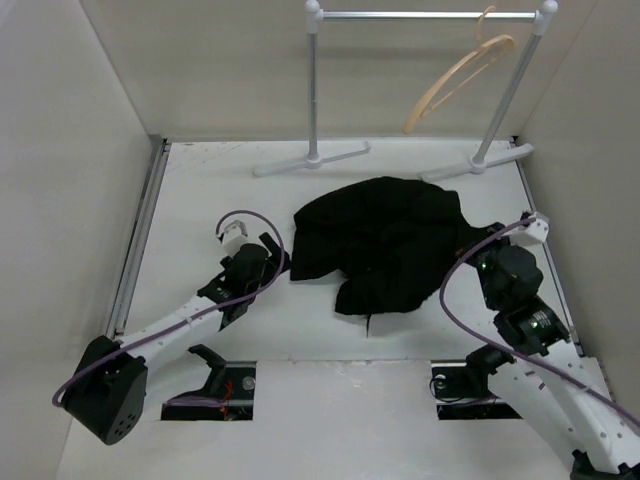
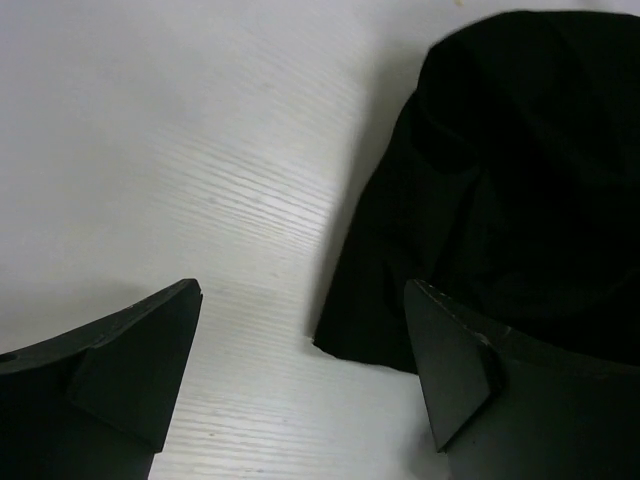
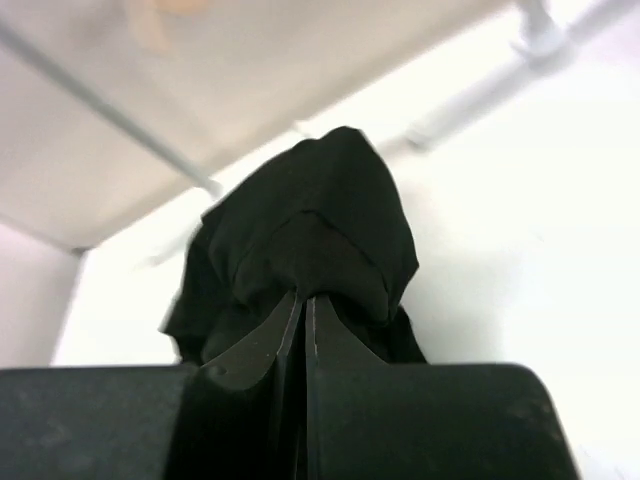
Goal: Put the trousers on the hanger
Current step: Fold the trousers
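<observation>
The black trousers (image 1: 385,240) lie bunched in a heap on the white table, mid-field. At the heap's right edge my right gripper (image 3: 303,297) is shut, its tips pinching a fold of the trousers (image 3: 320,220). My left gripper (image 2: 300,300) is open at the heap's left edge, with a corner of the trousers (image 2: 480,200) just beyond its fingers and bare table under it. The tan wooden hanger (image 1: 458,75) hangs tilted from the rail at the back right.
The grey metal rail (image 1: 425,15) with white joints stands on two white feet (image 1: 310,160) at the back of the table. White walls close in the left, right and back sides. Two dark openings (image 1: 215,390) sit by the arm bases.
</observation>
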